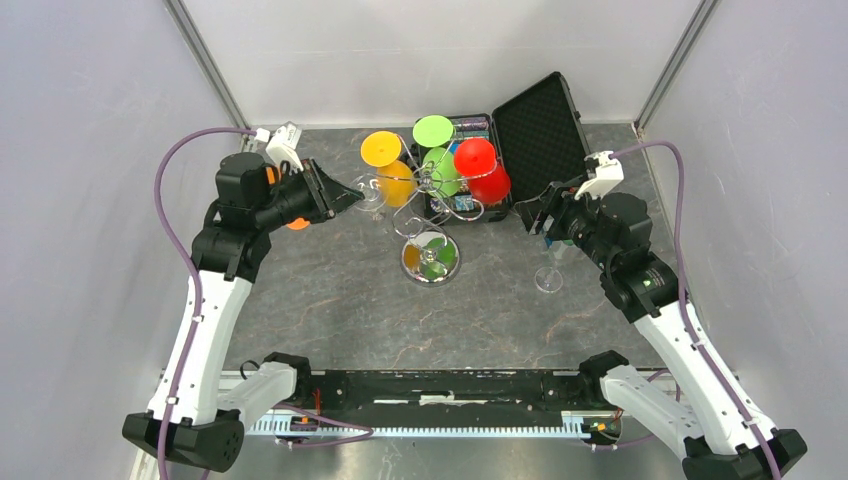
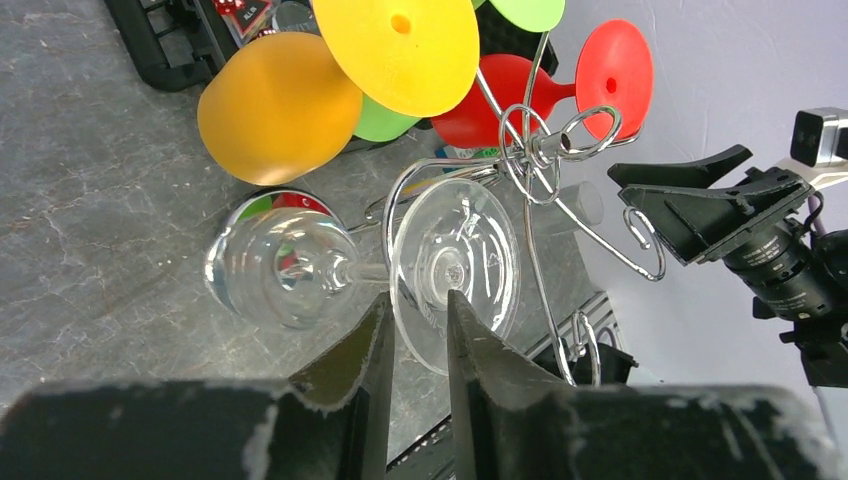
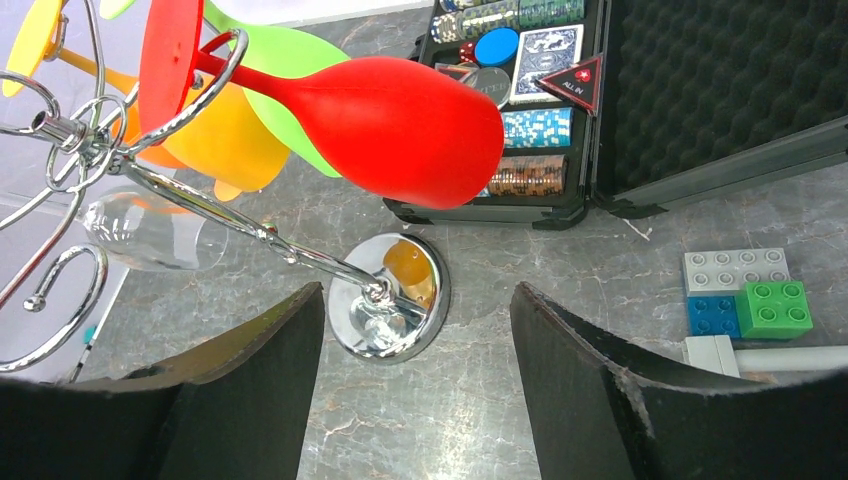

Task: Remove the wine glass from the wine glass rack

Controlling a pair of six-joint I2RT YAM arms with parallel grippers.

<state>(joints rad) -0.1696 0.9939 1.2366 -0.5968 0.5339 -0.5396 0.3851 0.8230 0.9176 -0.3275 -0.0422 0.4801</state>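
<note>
A clear wine glass (image 2: 280,270) hangs upside down from a wire arm of the chrome wine glass rack (image 2: 540,145), whose mirrored disc base (image 1: 431,258) stands mid-table. My left gripper (image 2: 418,297) straddles the rim of the glass's round foot (image 2: 470,250), one finger on the stem side and one in front. A narrow gap shows between the jaws. From above, the left gripper (image 1: 350,195) sits at the rack's left side by the clear glass (image 1: 372,190). My right gripper (image 3: 415,290) hangs wide open and empty to the right of the rack base (image 3: 390,300).
Yellow-orange (image 1: 385,165), green (image 1: 435,130) and red (image 1: 480,170) glasses hang on the rack. An open black case (image 1: 540,120) with chips lies behind it. A second clear glass (image 1: 549,278) stands on the table under the right arm. Toy bricks (image 3: 745,300) lie to the right.
</note>
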